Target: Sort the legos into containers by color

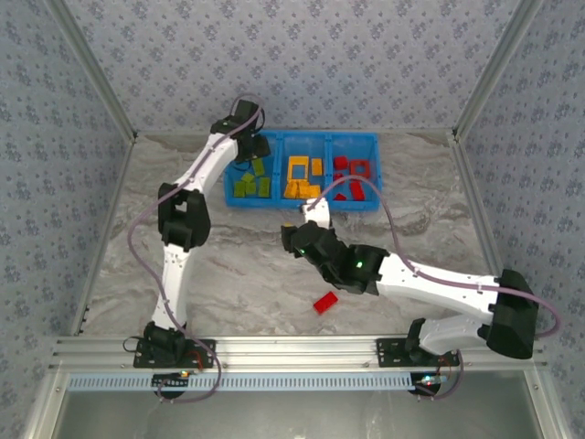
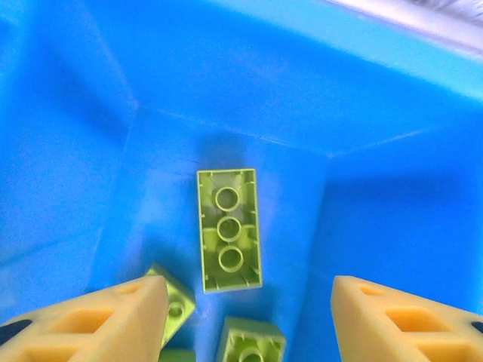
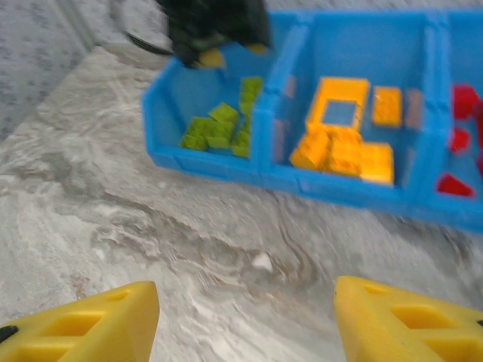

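Note:
The blue tray [image 1: 302, 136] stands at the back of the table with three compartments. Lime green legos [image 1: 253, 179] lie in the left one, orange-yellow legos [image 1: 302, 178] in the middle, red legos [image 1: 352, 178] in the right. One red brick [image 1: 324, 302] lies on the table, near the front. My left gripper [image 1: 254, 146] hangs open inside the green compartment, and an upturned green brick [image 2: 229, 230] lies loose on the floor ahead of the fingers [image 2: 113, 313]. My right gripper [image 1: 292, 230] is open over bare table in front of the tray [image 3: 226, 162], holding nothing.
The marble-patterned table [image 1: 247, 265] is walled by patterned panels at the back and sides. A metal rail [image 1: 292, 352] runs along the near edge. The lone red brick lies just beside the right arm's forearm [image 1: 430, 274]. More green bricks [image 2: 253, 343] lie under the left fingers.

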